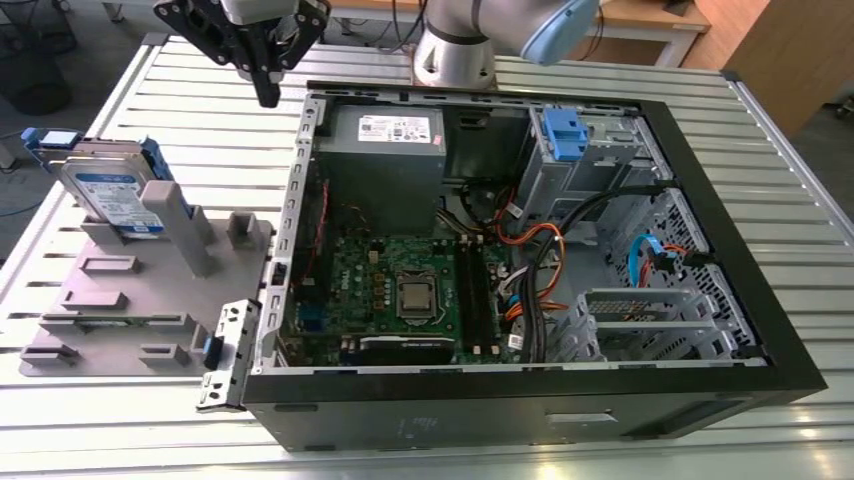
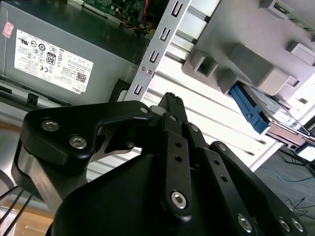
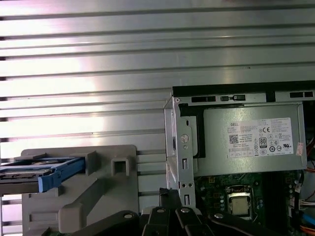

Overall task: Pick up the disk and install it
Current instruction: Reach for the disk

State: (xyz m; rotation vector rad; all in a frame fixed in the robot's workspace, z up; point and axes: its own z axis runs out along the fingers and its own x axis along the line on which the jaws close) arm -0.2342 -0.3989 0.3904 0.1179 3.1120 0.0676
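At nine o'clock in the exterior view, disk (image 1: 114, 195) stands on edge in the grey holder (image 1: 160, 300), untouched. Gripper (image 1: 268, 95) hangs at eleven o'clock, fingertips together, empty, well apart from disk, just beside the open computer case (image 1: 467, 410) corner.

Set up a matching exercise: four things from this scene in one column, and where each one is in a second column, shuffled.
Things
1. disk
2. power-supply box
3. gripper
4. holder block

Places
A. inside the open computer case
B. on the table, to the exterior view's left of the case
C. above the table, just outside the case
D. standing on edge in the holder block

Pairs: 1-D, 2-A, 3-C, 4-B
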